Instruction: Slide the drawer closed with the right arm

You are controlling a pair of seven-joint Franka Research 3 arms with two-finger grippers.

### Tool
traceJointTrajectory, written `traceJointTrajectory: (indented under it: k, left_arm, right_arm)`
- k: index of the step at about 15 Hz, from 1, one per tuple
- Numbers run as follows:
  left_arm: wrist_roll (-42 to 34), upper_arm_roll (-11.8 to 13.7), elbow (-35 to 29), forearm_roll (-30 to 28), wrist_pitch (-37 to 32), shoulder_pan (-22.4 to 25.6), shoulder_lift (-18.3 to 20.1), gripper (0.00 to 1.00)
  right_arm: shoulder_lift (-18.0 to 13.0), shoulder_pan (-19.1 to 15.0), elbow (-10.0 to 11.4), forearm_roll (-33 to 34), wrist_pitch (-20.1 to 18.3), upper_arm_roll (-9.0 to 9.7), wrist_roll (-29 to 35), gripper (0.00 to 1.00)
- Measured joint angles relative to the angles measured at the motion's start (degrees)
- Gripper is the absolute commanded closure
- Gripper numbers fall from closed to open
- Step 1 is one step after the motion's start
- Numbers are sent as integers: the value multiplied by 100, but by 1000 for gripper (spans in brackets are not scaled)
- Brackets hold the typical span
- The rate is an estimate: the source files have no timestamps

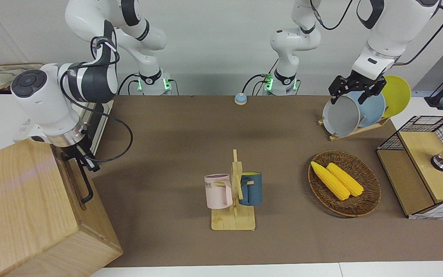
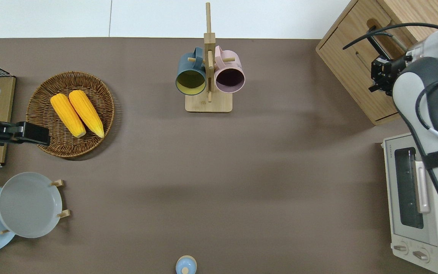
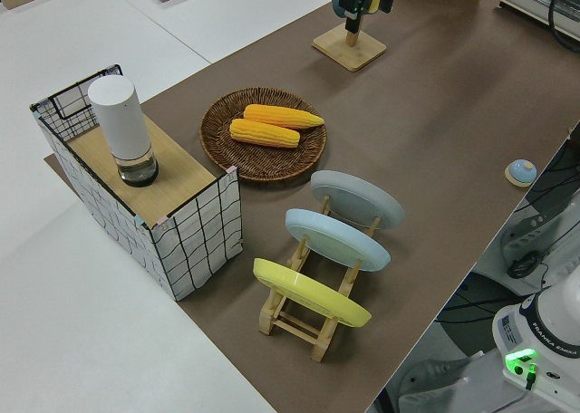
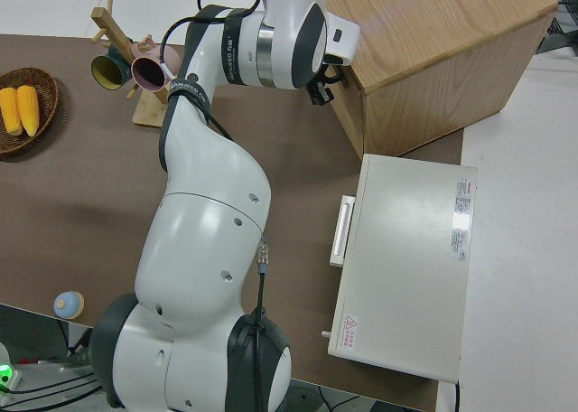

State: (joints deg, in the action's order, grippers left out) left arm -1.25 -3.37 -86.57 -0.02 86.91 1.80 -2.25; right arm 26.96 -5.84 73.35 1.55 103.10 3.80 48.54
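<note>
Pale-wood cabinet (image 2: 359, 72) sat at the tabletop's far corner on my right arm's end; its drawer (image 1: 73, 181) looked nearly flush, perhaps done. My right end effector (image 2: 379, 74) hovered at the black handle (image 1: 85, 184), fingers' state unclear. Left arm parked.

corn (image 2: 76, 113) in basket (image 2: 40, 99) | mug stand (image 2: 208, 102) between basket and cabinet (image 2: 346, 61) | toaster oven (image 2: 409, 205) nearer robots than cabinet

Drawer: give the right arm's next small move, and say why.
Probably a short move back from the cabinet. The right end effector sits at the drawer front beside its black handle, and the front looks about flush with the cabinet; any remaining gap cannot be seen.
</note>
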Motion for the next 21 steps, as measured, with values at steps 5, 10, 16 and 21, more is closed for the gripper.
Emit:
traceJointTrajectory:
  k: [5,10,16,21]
  left_arm:
    - [0,0,0,0,0,0,0,7]
    - [0,0,0,0,0,0,0,7]
    - [0,0,0,0,0,0,0,7]
    - [0,0,0,0,0,0,0,7]
  right_arm:
    - [-24,451,-110,0,-129,27,-59,1000]
    - [-384,976,-147,0,-588,29,-487,1000]
    - [-997,1227,-140,21,-1322,26,-1795,1000]
    - [-1356,1224,48,36,-1410,3,-2765,1000]
